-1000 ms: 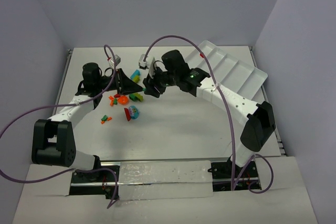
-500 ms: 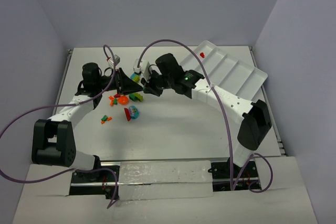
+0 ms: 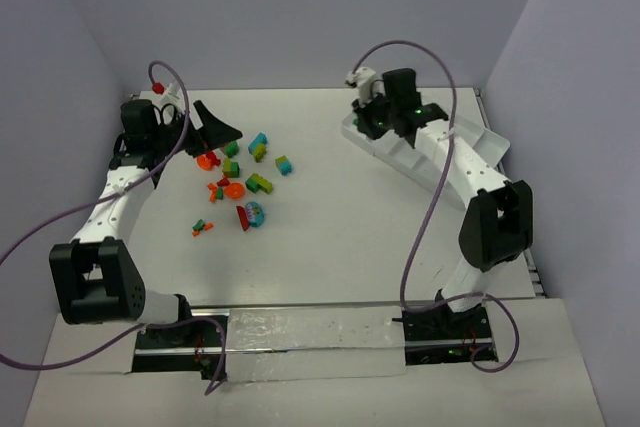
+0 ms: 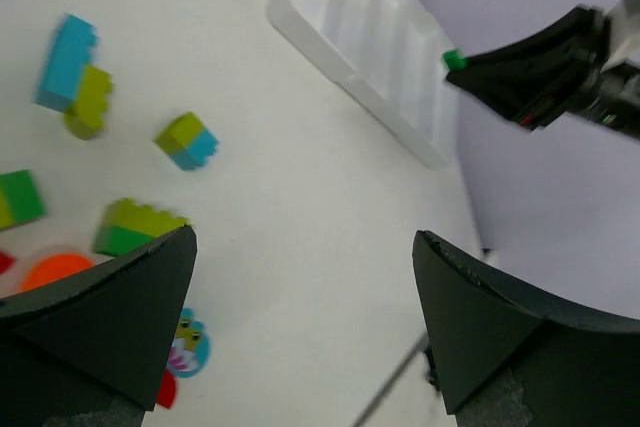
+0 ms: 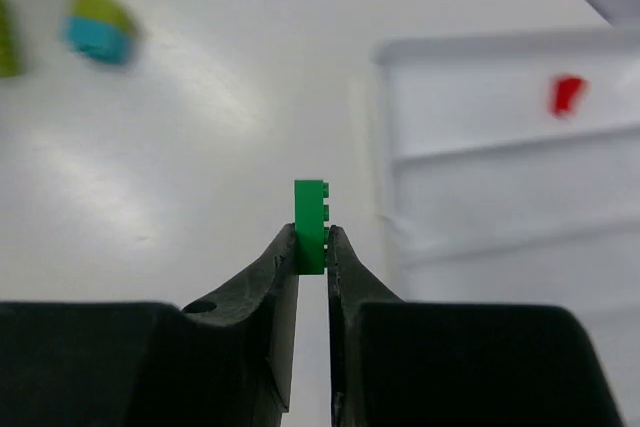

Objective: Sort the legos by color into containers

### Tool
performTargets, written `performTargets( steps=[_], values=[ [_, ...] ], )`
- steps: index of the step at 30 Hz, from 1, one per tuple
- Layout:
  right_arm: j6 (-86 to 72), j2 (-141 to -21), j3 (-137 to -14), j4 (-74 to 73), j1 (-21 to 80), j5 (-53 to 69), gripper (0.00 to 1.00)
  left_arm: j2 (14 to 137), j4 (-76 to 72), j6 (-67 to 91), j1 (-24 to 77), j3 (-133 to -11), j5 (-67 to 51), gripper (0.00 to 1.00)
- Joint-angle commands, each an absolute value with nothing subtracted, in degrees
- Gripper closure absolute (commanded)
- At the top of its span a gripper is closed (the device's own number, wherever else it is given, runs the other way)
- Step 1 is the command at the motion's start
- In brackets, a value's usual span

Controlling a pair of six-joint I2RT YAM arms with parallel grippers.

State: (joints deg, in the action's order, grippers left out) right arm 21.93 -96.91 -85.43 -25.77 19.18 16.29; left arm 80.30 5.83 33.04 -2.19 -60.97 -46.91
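Left of the tray (image 4: 370, 47) the table (image 3: 340, 207) is wide open. Further left, loose bricks (image 3: 258, 183) lie in the way.

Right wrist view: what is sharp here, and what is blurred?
Right wrist view: the green brick in the right end effector is sharp; the tray and red brick behind look soft. Left wrist view: the loose bricks are slightly blurred.

The white bench (image 3: 330, 237) fills the middle of the overhead view, closed in by pale lavender walls (image 3: 300, 7) at the back and on both sides. Along its near edge runs a glossy whitish strip (image 3: 310, 332), and below that lies a flat white ledge (image 3: 320, 397).
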Motion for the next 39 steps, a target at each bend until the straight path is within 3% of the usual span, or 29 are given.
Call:
performTargets(
  steps=[1, 6, 15, 23, 27, 29, 32, 35, 39],
  values=[
    [19.4, -105.6, -94.1, -29.3, 7.7, 12.0, 1.0, 75.1, 12.9, 18.8, -1.6, -63.0, -32.1, 0.01],
    [14.9, -116.5, -106.3, -32.6, 0.5, 11.7, 1.0, 74.8, 12.7, 17.4, -1.6, -62.0, -29.8, 0.01],
    [9.6, -133.5, -126.0, -33.7, -2.2, 14.2, 1.0, 76.7, 12.5, 17.7, -1.6, -61.6, -28.2, 0.01],
    [9.1, -140.4, -134.4, -33.3, -2.2, 10.8, 1.0, 76.4, 13.4, 15.9, -1.6, -61.4, -24.9, 0.01],
    [9.0, -141.6, -135.4, -33.3, -2.2, 9.8, 0.95, 77.3, 15.5, 14.5, -1.6, -62.6, -23.1, 0.01],
    [8.8, -141.4, -134.9, -32.7, -2.3, 9.3, 0.88, 78.4, 17.2, 13.6, -1.7, -63.9, -22.1, 0.01],
    [8.7, -141.1, -134.3, -32.4, -2.3, 9.1, 0.61, 79.5, 19.3, 12.0, -1.7, -65.5, -20.9, 0.01],
    [8.8, -140.8, -133.9, -32.3, -2.2, 8.6, 0.42, 79.6, 20.4, 10.0, -2.0, -66.1, -21.5, 0.01],
    [8.6, -139.8, -133.2, -32.2, -2.2, 9.0, 0.33, 79.4, 21.9, 6.5, -2.9, -66.2, -23.3, 0.01]
  ],
)
